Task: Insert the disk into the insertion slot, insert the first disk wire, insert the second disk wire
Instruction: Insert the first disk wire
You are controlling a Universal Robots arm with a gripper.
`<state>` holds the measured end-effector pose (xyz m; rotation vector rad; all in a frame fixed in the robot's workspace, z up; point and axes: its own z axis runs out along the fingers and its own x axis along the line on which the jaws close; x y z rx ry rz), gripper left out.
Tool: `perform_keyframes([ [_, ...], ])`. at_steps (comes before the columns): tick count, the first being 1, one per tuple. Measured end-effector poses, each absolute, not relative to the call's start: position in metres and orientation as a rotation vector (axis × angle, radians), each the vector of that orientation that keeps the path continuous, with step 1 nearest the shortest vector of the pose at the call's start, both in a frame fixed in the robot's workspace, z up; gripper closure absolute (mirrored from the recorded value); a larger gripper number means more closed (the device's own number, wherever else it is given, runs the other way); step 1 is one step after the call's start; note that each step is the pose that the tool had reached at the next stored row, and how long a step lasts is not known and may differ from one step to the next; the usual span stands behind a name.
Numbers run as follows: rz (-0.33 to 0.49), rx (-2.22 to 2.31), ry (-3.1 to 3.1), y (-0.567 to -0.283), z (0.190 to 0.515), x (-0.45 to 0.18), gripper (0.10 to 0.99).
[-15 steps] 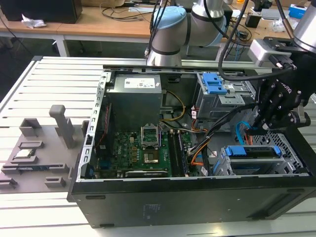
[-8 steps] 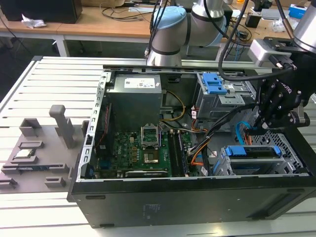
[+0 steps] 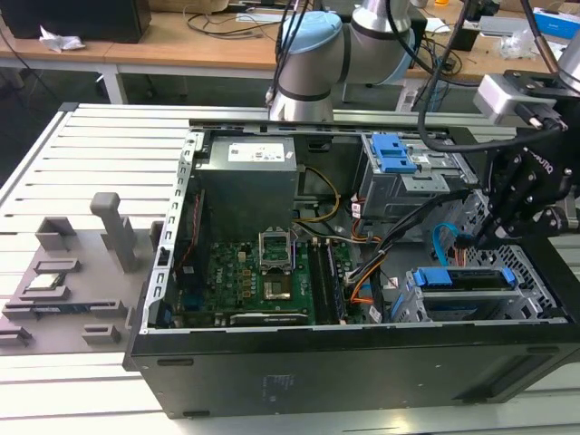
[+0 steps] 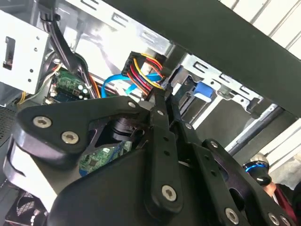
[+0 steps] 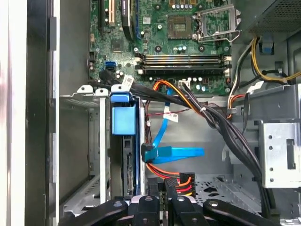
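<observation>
Slatted white table (image 3: 82,145) carries 1 open PC case (image 3: 317,362). Nearest corner: 1 disk (image 3: 462,279) already sits in the 1 insertion slot (image 3: 535,308). Just behind it the gripper (image 5: 162,185) is pinched tight on 1 multicoloured wire plug (image 5: 182,180), 1 blue cable (image 5: 176,153) beside it. Wooden desks (image 3: 181,41) way further back.

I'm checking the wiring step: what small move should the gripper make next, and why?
Probably ease the black plug with red, yellow and orange wires, pinched in the gripper, toward the blue-framed grey disk, already seated in the perforated metal cage.
</observation>
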<state>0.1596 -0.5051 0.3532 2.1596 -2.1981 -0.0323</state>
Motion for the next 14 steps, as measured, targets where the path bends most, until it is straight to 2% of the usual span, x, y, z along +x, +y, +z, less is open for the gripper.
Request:
perform_keyframes([
  [6, -0.032, 2.159, -2.198, -0.522, 0.349, 0.159, 0.922],
  [14, -0.032, 2.159, -2.198, -0.529, 0.344, 0.156, 0.922],
])
